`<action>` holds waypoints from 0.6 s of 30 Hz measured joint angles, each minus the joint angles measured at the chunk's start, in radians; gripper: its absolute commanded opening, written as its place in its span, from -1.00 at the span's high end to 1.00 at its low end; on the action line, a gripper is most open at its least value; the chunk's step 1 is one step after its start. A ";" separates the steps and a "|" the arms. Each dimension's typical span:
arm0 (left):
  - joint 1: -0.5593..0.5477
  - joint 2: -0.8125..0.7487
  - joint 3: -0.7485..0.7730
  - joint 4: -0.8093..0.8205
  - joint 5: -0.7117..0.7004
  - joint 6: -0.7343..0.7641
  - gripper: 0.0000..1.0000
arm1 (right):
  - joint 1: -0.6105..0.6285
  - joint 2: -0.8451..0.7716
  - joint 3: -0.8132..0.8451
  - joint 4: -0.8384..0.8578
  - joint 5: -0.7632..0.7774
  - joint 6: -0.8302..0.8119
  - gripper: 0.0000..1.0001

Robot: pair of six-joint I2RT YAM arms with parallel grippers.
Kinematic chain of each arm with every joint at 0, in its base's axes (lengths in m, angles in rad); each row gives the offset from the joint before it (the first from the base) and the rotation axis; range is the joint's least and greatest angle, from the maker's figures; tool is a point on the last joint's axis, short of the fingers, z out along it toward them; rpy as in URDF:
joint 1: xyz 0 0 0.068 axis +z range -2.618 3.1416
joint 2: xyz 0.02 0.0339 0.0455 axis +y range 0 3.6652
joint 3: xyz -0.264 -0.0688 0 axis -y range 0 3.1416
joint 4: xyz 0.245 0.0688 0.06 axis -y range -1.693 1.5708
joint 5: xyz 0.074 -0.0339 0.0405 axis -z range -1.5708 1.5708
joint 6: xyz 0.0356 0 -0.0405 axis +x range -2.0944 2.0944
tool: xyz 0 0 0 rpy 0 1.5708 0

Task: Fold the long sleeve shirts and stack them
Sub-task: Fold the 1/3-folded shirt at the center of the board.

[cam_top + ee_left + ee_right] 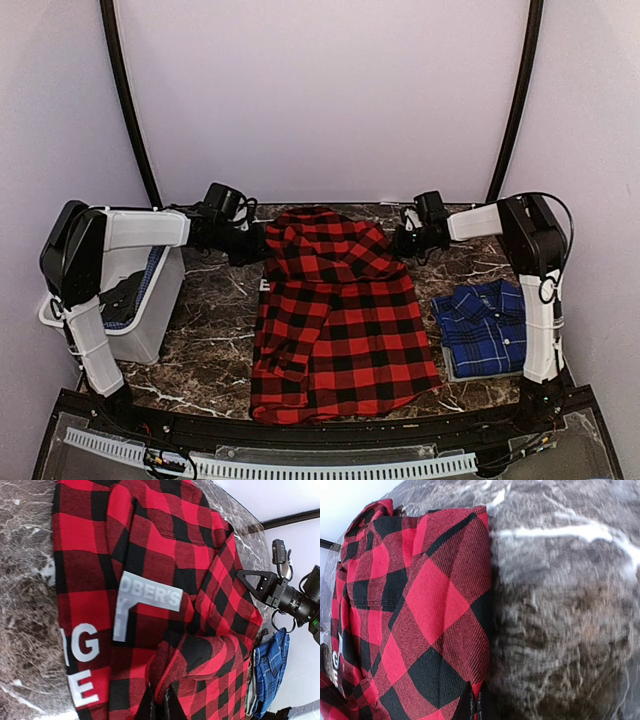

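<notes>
Evidently left gripper [159,704] and right gripper [475,706] each pinch the red-and-black shirt [340,320] (blue shirt [485,325] folded beside it)

Spread shirt [340,320] (centre); folded shirt [485,325] right

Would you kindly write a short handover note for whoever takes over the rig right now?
Grippers: the left gripper is shut on the red shirt at its far-left edge. The right gripper is shut on its far-right edge.
Things: the red shirt lies in the middle of the table, its far end gathered between the grippers. The blue shirt lies folded on the right.
Done: blue shirt folded.
Left: finish folding the red shirt, then stack the two.
</notes>
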State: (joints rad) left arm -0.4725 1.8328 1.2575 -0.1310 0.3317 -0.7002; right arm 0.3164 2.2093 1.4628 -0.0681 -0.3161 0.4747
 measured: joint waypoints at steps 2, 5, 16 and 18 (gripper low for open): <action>0.024 0.035 0.024 -0.005 -0.001 0.003 1.00 | -0.003 0.030 0.045 -0.005 -0.002 0.002 0.81; 0.051 0.113 0.086 -0.026 -0.008 0.018 1.00 | -0.004 0.048 0.083 -0.018 -0.007 0.003 0.45; 0.053 0.187 0.161 -0.063 0.031 0.057 1.00 | -0.005 -0.137 -0.075 -0.095 0.026 -0.032 -0.19; 0.050 0.187 0.154 -0.056 0.066 0.050 1.00 | -0.001 -0.217 -0.142 -0.101 0.038 -0.032 -0.19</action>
State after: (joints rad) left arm -0.4225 2.0197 1.4117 -0.1867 0.3981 -0.6506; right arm 0.3153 1.9923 1.3209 -0.1692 -0.2783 0.4423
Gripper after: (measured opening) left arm 0.035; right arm 0.594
